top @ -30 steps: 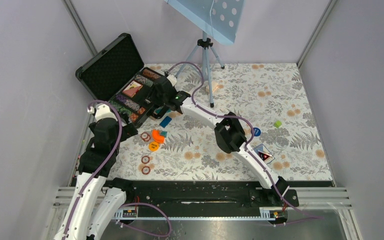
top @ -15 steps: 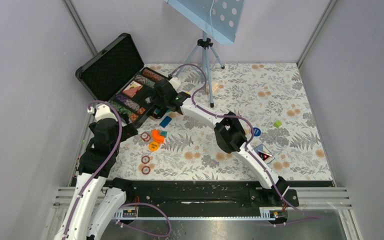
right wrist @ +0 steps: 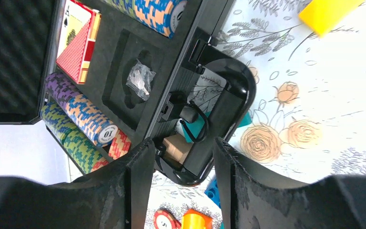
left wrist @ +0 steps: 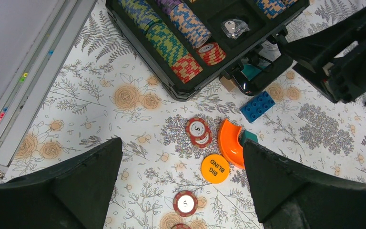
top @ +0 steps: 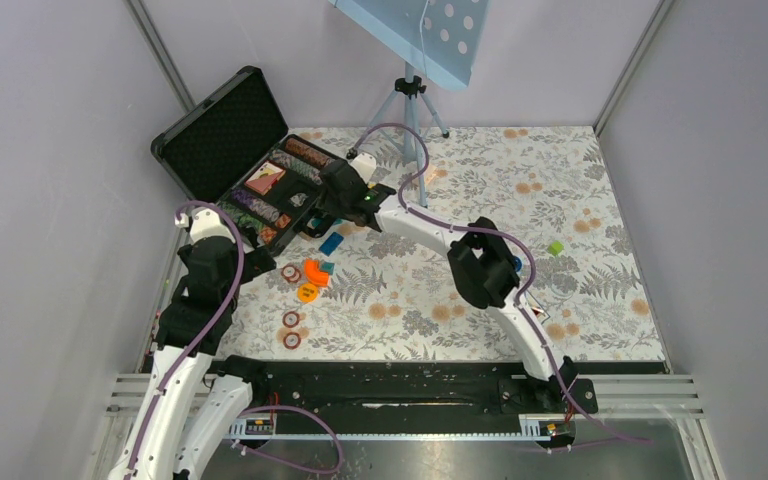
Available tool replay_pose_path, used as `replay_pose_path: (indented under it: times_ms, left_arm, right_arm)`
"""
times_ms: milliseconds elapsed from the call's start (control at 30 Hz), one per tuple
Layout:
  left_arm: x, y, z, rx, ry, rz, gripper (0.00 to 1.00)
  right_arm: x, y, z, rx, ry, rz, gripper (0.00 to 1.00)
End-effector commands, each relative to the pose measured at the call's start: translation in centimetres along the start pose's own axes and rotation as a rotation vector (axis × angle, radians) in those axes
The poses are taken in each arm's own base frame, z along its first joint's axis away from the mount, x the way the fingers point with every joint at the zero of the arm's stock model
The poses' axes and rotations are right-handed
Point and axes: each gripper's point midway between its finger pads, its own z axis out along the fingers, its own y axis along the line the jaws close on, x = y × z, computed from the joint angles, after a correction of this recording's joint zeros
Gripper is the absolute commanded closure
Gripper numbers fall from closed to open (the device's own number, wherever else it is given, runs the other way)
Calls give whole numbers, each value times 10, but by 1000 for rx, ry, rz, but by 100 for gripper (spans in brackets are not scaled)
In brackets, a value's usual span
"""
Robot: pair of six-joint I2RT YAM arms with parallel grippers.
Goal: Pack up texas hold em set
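Open case [top: 222, 130] at ten o'clock on the desk [top: 560, 180], right fingers [right wrist: 124, 191] half-spread astride its handle [right wrist: 238, 90], left fingers [left wrist: 76, 191] spread wide above loose chips [left wrist: 198, 131], which likely need gathering next.

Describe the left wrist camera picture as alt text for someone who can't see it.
An open black case holding rows of striped chips lies at the top, on a flowered tablecloth. Nearer, framed by the dark fingers of the open left gripper, lie red poker chips, an orange Big Blind disc, an orange curved piece and a blue block.
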Motion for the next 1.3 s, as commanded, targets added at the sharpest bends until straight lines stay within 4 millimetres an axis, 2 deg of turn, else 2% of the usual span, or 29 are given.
replay_pose_path:
  times_ms: [0, 100, 400, 533, 767, 1267]
  left_arm:
    - [-12, -4, 0, 18, -48, -8, 3]
    - [-11, -4, 1, 18, -45, -7, 3]
    - [-11, -4, 1, 19, -42, -4, 3]
    - [-10, -4, 1, 19, -41, -4, 3]
    - [-10, -5, 2, 22, -38, -3, 3]
    - [-10, -6, 3, 26, -36, 0, 3]
  right_arm:
    - [-52, 27, -41, -70, -162, -1, 44]
    - [-53, 17, -40, -40, -167, -2, 45]
    - [-44, -21, -11, 129, -96, 47, 45]
    - [-41, -22, 3, 120, -71, 69, 45]
    - [-24, -24, 24, 121, -4, 89, 45]
    - [6, -65, 33, 256, 82, 96, 47]
